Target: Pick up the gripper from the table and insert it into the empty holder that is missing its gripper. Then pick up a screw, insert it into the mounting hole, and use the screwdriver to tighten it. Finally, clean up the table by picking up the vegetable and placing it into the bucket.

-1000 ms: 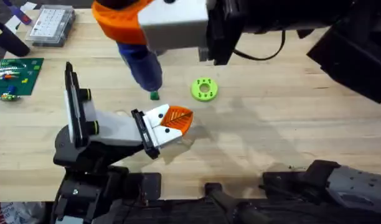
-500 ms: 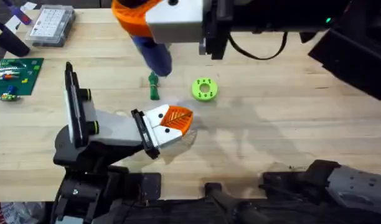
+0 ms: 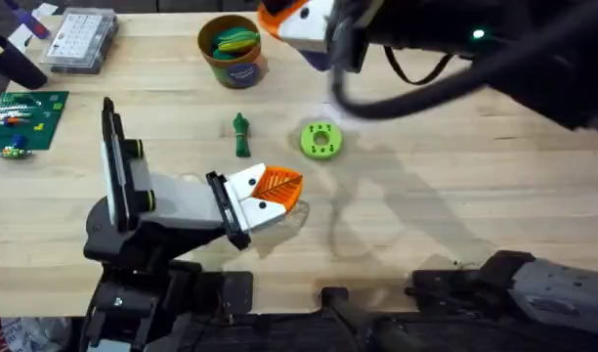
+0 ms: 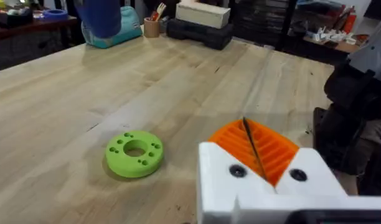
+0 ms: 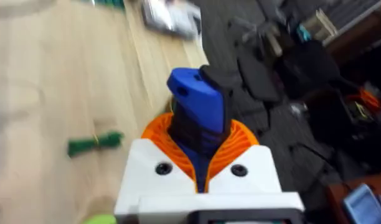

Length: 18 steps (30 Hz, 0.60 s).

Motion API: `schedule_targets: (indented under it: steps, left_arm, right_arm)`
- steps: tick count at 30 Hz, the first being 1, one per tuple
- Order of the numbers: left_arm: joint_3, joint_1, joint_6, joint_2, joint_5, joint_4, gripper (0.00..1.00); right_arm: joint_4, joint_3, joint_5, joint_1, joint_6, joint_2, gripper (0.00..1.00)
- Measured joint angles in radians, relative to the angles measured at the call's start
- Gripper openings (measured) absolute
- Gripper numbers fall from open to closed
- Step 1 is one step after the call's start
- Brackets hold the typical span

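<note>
My right gripper (image 3: 299,18) hangs over the table's far edge, shut on the blue screwdriver (image 5: 197,102) between its orange pads. To its left stands the orange-brown bucket (image 3: 231,66) with yellow-green items inside. The dark-green vegetable (image 3: 241,134) lies on the wood between the bucket and the holder (image 3: 162,200), also visible as vegetable (image 5: 94,144). The holder's black bracket carries the white, orange-tipped gripper piece (image 3: 252,186). In the left wrist view my left gripper (image 4: 248,134) has its orange pads pressed together on nothing. The screw is out of view.
A lime-green disc with holes (image 3: 320,140) lies right of the vegetable, also seen as the disc (image 4: 134,154). A clear parts box (image 3: 79,39) and a green circuit board (image 3: 25,119) sit at the far left. Bare wood spreads to the right.
My right arm has carried the screwdriver away from the table's middle toward the far edge and to the right, uncovering the vegetable and the bucket. The holder has not moved.
</note>
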Motion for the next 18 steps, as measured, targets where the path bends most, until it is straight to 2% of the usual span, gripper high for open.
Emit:
schedule_targets:
  steps: [12,18]
  left_arm:
    - [0.000,0.000,0.000,0.000,0.000,0.000,0.016]
    - [0.000,0.000,0.000,0.000,0.000,0.000,0.016]
  right_arm:
    - [-0.050,0.000,0.090,-0.102,-0.210,0.209,0.035]
    - [-0.049,0.001,0.227,-0.111,-0.268,0.302,0.035]
